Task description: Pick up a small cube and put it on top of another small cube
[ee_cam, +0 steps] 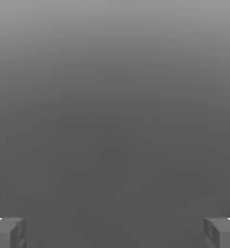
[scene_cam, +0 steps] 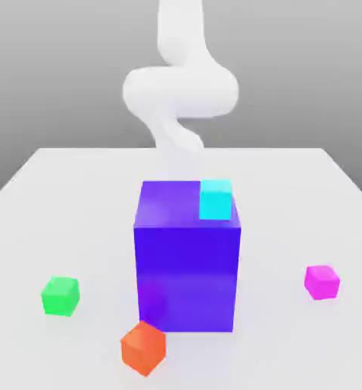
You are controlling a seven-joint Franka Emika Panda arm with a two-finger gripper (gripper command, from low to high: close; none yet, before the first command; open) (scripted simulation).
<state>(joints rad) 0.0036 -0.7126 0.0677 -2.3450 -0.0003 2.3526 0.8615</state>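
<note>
The small magenta cube (scene_cam: pixel 321 282) rests on the white table (scene_cam: pixel 290 190) at the exterior view's right. At the exterior view's left, far from it, sits the small green cube (scene_cam: pixel 60 296), about the same size. My white arm (scene_cam: pixel 180 87) rises at the back of the table, behind the big blue-purple cube (scene_cam: pixel 187 266), well away from both small cubes. In the hand view my gripper (ee_cam: pixel 115 233) is open, its grey fingertips (ee_cam: pixel 7 232) set wide apart with nothing between them and plain grey beyond.
The big blue-purple cube stands mid-table between the two small cubes, with a cyan cube (scene_cam: pixel 216 199) on its top at the exterior view's right corner. An orange-red cube (scene_cam: pixel 142 348) lies in front of it near the table's front edge.
</note>
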